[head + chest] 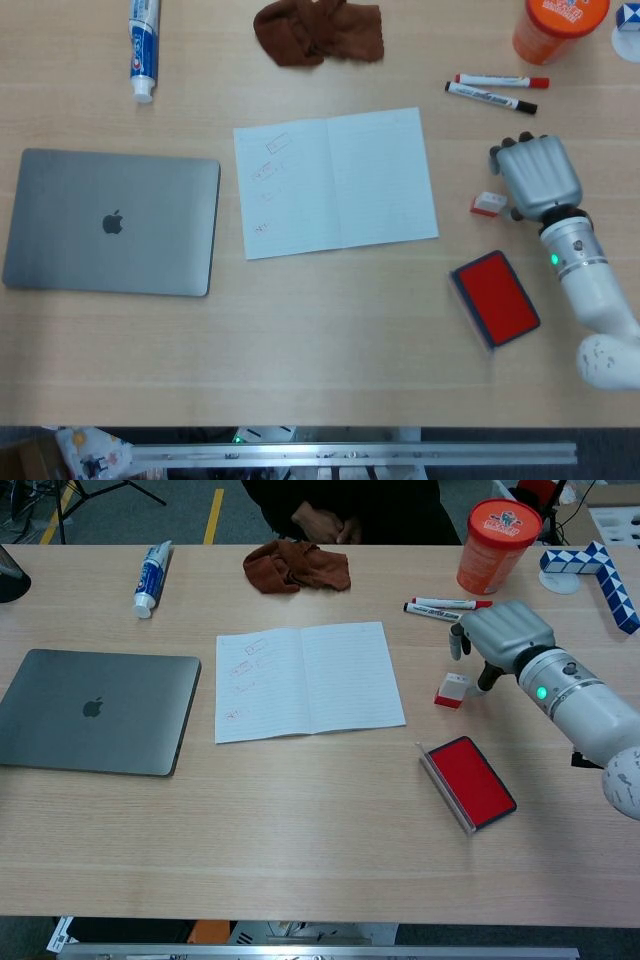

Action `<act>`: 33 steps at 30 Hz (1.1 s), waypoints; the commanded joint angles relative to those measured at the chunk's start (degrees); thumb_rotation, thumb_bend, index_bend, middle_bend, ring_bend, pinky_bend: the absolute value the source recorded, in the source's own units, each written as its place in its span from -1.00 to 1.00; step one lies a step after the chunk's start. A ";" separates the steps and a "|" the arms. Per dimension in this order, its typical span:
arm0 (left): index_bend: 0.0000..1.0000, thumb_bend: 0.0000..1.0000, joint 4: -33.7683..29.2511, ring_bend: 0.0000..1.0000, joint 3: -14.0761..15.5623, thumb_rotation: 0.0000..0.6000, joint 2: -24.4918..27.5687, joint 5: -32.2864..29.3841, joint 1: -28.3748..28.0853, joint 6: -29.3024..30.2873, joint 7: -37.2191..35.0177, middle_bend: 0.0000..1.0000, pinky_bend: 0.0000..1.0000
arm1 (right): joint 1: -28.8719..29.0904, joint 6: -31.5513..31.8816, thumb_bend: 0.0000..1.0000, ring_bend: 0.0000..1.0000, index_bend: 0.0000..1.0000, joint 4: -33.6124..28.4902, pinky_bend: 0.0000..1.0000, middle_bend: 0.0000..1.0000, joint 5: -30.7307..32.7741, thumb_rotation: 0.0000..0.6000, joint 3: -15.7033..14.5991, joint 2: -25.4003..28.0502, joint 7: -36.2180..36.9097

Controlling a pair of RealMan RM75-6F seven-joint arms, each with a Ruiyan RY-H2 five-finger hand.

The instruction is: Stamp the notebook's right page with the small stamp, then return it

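Grey robot hand (538, 177) with dark fingertips, white forearm, green light

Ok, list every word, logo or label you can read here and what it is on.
Apple logo, no words: laptop lid.
Toothpaste tube: lettering too blurred to read.
Orange tub: label print unreadable.
Markers: print too small.
Notebook left page: stamp marks illegible.

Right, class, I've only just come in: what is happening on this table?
The robot's right hand hovers just beside the small stamp, which sits on the table right of the open notebook, behind the red ink pad. Nothing is held yet. The notebook's right page looks unstamped, while the left page carries faint marks. The left hand is out of view.
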 commanded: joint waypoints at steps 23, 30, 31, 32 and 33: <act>-1.00 -0.43 0.63 -0.80 0.02 1.00 0.04 0.19 0.15 0.29 -0.85 -1.00 -0.74 | 0.92 0.88 -0.87 -0.30 -0.06 -1.34 0.02 -0.12 0.01 1.00 -0.72 0.37 -0.64; -1.00 -0.43 0.65 -0.80 0.05 1.00 0.22 0.02 0.48 0.63 -1.18 -1.00 -0.74 | 1.74 0.01 -0.65 -0.30 -0.05 0.16 0.02 -0.12 1.44 1.00 -0.16 -0.93 -0.76; -1.00 -0.43 0.68 -0.80 0.04 1.00 0.23 0.01 0.49 0.65 -1.21 -1.00 -0.74 | 1.83 -0.09 -0.64 -0.30 -0.05 0.37 0.02 -0.12 1.62 1.00 -0.14 -1.08 -0.84; -1.00 -0.43 0.71 -0.80 0.03 1.00 0.23 0.00 0.50 0.65 -1.24 -1.00 -0.74 | 1.95 -0.26 -0.63 -0.30 -0.05 0.59 0.02 -0.12 1.88 1.00 -0.13 -1.25 -0.92; -1.00 -0.43 0.74 -0.80 0.03 1.00 0.24 0.00 0.50 0.65 -1.27 -1.00 -0.74 | 2.03 -0.36 -0.62 -0.30 -0.05 0.73 0.02 -0.12 2.06 1.00 -0.13 -1.37 -0.99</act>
